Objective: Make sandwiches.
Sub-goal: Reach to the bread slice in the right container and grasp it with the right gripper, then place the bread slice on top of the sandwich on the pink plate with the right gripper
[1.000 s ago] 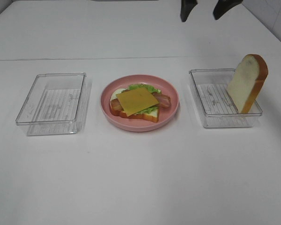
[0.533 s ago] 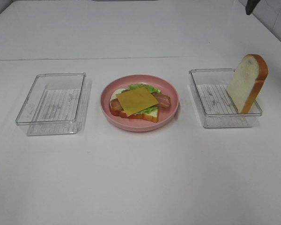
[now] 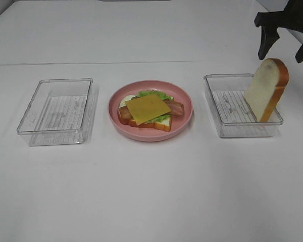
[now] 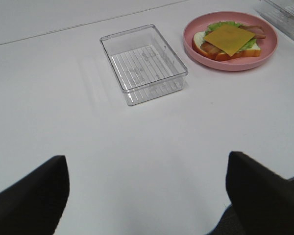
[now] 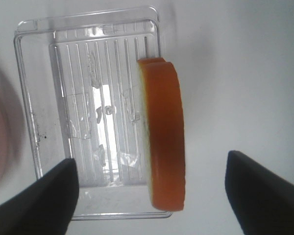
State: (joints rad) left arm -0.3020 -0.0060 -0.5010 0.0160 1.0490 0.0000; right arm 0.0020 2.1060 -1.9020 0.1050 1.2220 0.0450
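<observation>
**Open sandwich on the plate, top slice leaning in the right tray**

Nearest the high camera lies bare white table (image 3: 151, 201). Past it three things stand in a row. At nine o'clock from the middle is an empty clear tray (image 3: 55, 112). In the middle, the pink plate (image 3: 184, 121) carries the stack: a bread slice (image 3: 159, 124) at the bottom, lettuce (image 3: 152, 94), bacon (image 3: 175, 108) and a yellow cheese slice (image 3: 147, 109) on top. At three o'clock from the plate a second clear tray (image 3: 227, 108) holds the other bread slice (image 3: 266, 89), standing on edge and tilted against the tray's right wall.

Farthest, at about one o'clock from that tray, the right gripper (image 3: 287, 50) hangs above the leaning slice with its jaws spread wide, holding nothing. The left gripper (image 4: 147, 196) shows only in its wrist view, jaws wide apart over bare table, well short of the empty tray.
</observation>
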